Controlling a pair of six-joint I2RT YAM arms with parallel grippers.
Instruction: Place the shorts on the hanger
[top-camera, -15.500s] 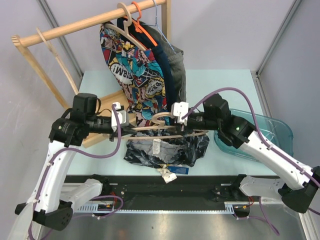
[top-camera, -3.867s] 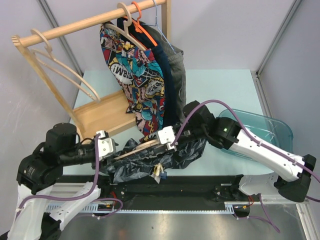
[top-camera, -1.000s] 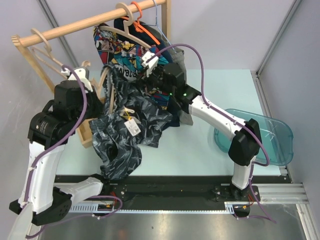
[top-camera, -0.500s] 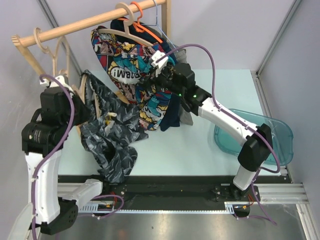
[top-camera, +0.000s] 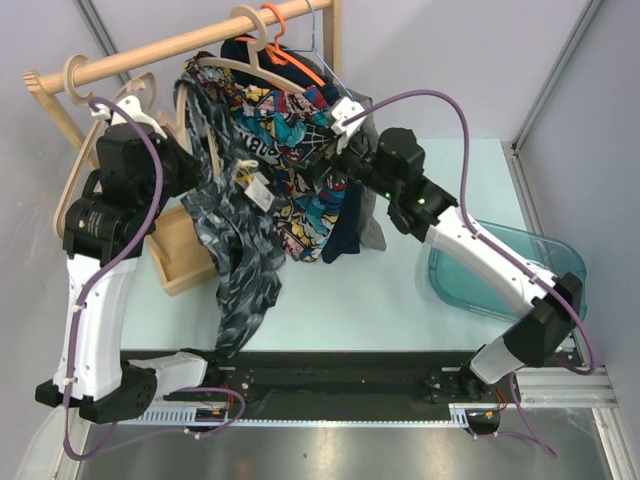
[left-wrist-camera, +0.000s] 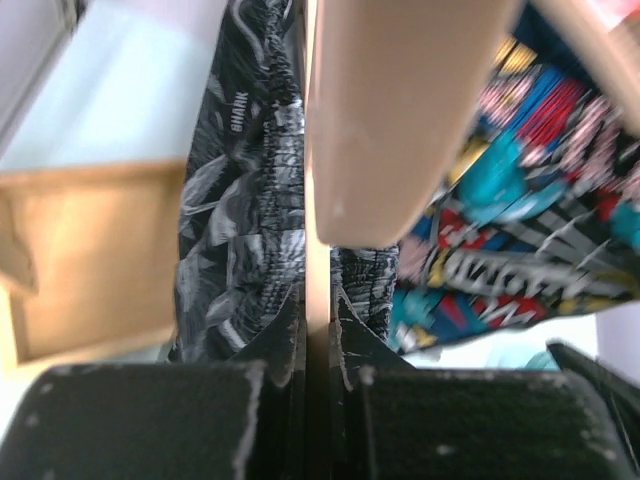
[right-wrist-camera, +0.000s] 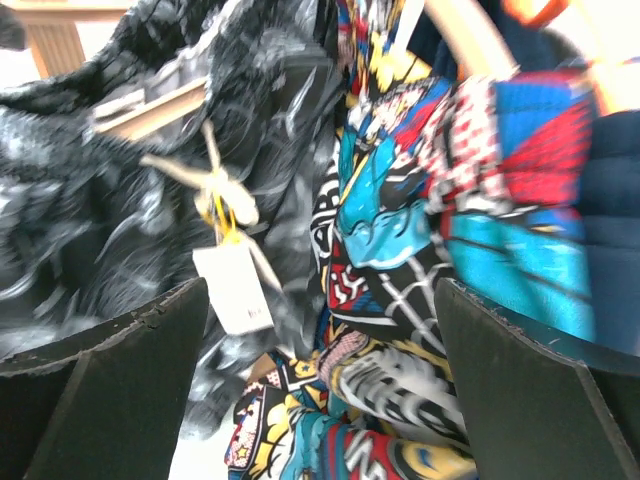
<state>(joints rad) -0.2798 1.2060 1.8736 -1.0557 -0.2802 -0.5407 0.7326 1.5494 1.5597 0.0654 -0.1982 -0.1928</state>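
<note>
Since the previous frame the shorts (top-camera: 238, 245) have swung rightward below the wooden rail (top-camera: 160, 50), hanging from the hanger (left-wrist-camera: 390, 120), which the left gripper (left-wrist-camera: 318, 345) pinches; the right gripper (right-wrist-camera: 320, 390), jaws spread wide, faces the comic-print shorts (top-camera: 295, 165).

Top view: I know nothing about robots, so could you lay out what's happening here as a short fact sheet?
shorts: hanging down from the hanger
hanger: clamped in the left end effector, up by the wooden rail
right end effector: open, empty, facing the comic-print shorts
hook on rail: cannot tell
</note>
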